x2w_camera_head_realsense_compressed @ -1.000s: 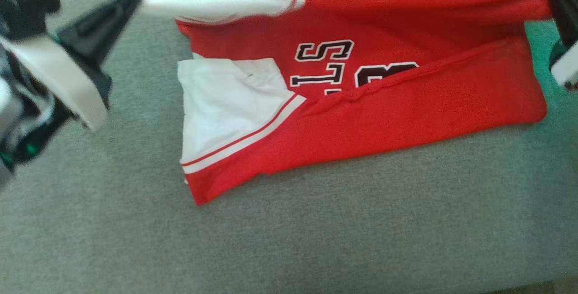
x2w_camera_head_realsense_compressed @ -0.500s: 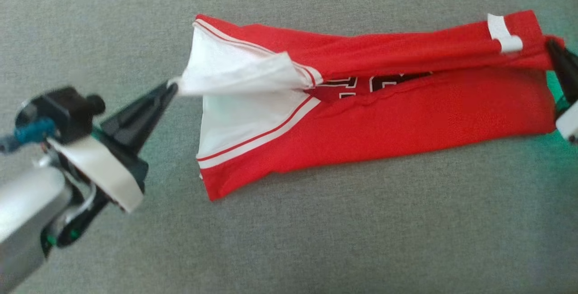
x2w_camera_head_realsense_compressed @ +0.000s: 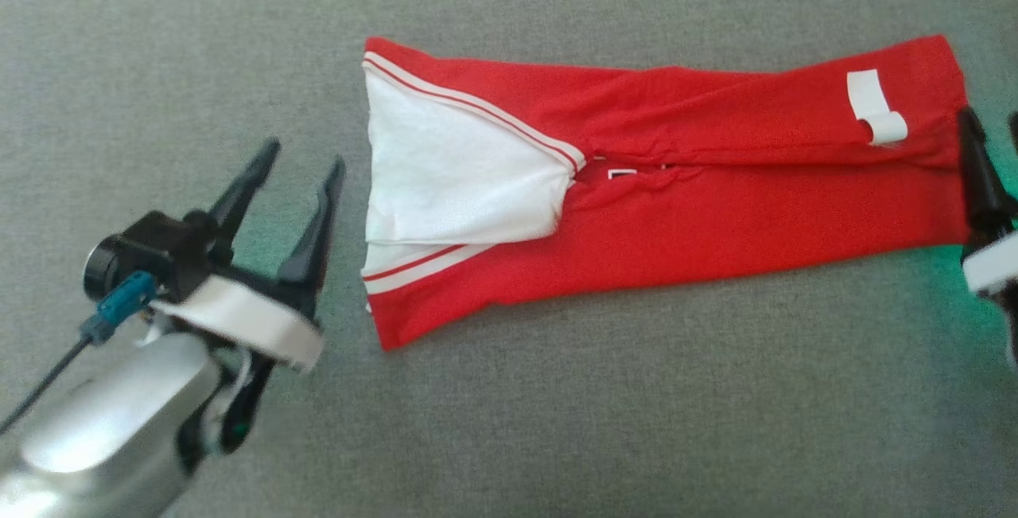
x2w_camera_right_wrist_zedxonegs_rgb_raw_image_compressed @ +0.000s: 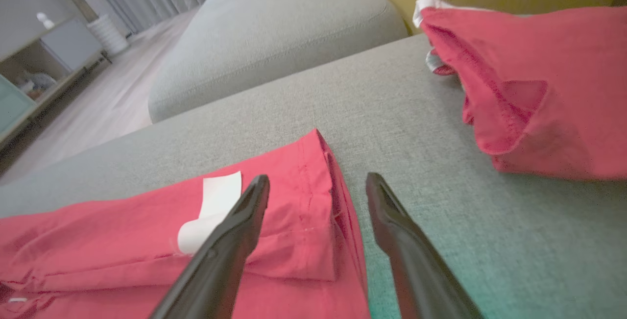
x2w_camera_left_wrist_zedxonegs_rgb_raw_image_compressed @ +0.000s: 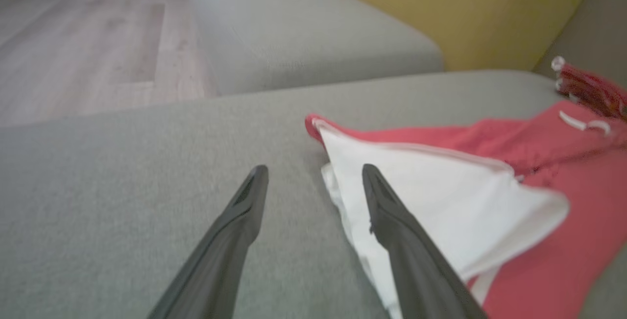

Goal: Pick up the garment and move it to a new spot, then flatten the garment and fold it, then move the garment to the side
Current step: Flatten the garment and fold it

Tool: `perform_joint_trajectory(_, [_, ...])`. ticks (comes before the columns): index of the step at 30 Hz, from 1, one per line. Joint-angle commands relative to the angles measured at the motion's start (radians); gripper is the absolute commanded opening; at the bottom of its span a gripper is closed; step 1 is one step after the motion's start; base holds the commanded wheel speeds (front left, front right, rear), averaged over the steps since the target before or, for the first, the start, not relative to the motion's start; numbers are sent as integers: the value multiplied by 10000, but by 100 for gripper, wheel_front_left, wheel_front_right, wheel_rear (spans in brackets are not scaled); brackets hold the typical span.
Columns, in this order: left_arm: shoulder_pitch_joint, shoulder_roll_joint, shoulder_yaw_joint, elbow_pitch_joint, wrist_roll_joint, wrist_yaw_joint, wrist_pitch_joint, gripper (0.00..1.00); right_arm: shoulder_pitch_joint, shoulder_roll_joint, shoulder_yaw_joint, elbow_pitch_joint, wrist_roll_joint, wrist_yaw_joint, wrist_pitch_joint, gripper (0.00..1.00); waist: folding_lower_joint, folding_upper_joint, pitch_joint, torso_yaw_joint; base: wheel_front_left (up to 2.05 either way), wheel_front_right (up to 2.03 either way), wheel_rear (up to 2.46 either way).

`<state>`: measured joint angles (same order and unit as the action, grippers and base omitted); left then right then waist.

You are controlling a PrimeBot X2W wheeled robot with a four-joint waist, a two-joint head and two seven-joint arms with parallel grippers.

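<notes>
Garment lies folded lengthwise, flat on the grey sofa, white panel at its left end. Left gripper fingers spread, empty, just beside that end. Right gripper also spread and empty, straddling the hem edge at the other end.

Soft, even light falls on the garment in the head view, with no glare and only a thin shadow along its near edge. A green tint colours the cushion just beyond the garment's right end. The left wrist view is blurred and the garment looks smeared. The right wrist view is sharper, and the cushion's weave beside the garment is crisp.
</notes>
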<state>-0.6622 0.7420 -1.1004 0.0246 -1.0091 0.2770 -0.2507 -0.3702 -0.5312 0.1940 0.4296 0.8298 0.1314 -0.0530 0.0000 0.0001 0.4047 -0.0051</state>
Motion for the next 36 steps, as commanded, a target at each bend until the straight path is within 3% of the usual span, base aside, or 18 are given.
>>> perform_joint_trajectory(1, [298, -139, 1275, -198, 381, 315, -99, 100, 537, -15, -217, -352, -193, -7, -532, 100, 0, -1, -190, 101, 0, 0, 0])
perform_joint_trajectory(6, [2594, -1961, 4191, -327, 2532, 756, -107, 100, 1495, 684, -700, -711, -798, -7, -1467, 100, 0, -1, -729, 236, 0, 0, 0])
perform_joint_trajectory(11, [4329, -3580, 5865, -452, 4626, 410, -108, 100, 1801, 1222, -1489, -470, -1174, -7, -1567, 100, 0, -1, -1081, 508, 0, 0, 0])
perform_joint_trajectory(14, [4913, -4397, 6421, -551, 5763, 169, -109, 100, 1582, 1380, -2038, -17, -1458, -7, -1308, 100, 0, -1, -1183, 773, 0, 0, 0])
perform_joint_trajectory(15, [4913, -4397, 6421, -551, 5763, 169, -109, 100, 1582, 1380, -2038, -17, -1458, -7, -1308, 100, 0, -1, -1183, 773, 0, 0, 0])
perform_joint_trajectory(20, [5437, -5550, 6988, -633, 6993, -454, -109, 100, 967, 1453, -2923, 945, -2088, -7, -725, 100, 0, -1, -1217, 1307, 0, 0, 0])
perform_joint_trajectory(27, [5755, -6426, 7669, -571, 7897, -1322, -110, 100, 594, 1511, -3404, 2345, -2726, -7, 842, 100, 0, -1, -1224, 1760, 0, 0, 0])
perform_joint_trajectory(29, [5805, -6554, 7896, -585, 8041, -1478, -110, 100, 658, 1605, -3452, 2491, -2763, -7, 1319, 94, 0, -1, -1231, 1786, 0, 0, 0])
perform_joint_trajectory(30, [5826, -6609, 8013, -598, 8092, -1546, -110, 100, 676, 1640, -3466, 2496, -2781, -7, 1453, 69, 0, -1, -1228, 1782, 0, 0, 0])
perform_joint_trajectory(31, [5847, -6655, 8120, -608, 8142, -1612, -110, 100, 699, 1662, -3472, 2455, -2806, -7, 1516, 31, 0, -1, -1229, 1768, 0, 0, 0])
perform_joint_trajectory(32, [5897, -6729, 8303, -608, 8239, -1731, -110, 100, 766, 1741, -3431, 2279, -2730, -7, 1595, 0, 0, -1, -1248, 1712, 0, 0, 0])
perform_joint_trajectory(36, [5979, -6827, 8617, -583, 8339, -1930, -110, 100, 870, 1653, -3534, 1854, -2626, -7, 1370, 0, 0, -1, -1293, 1501, 0, 0, 0])
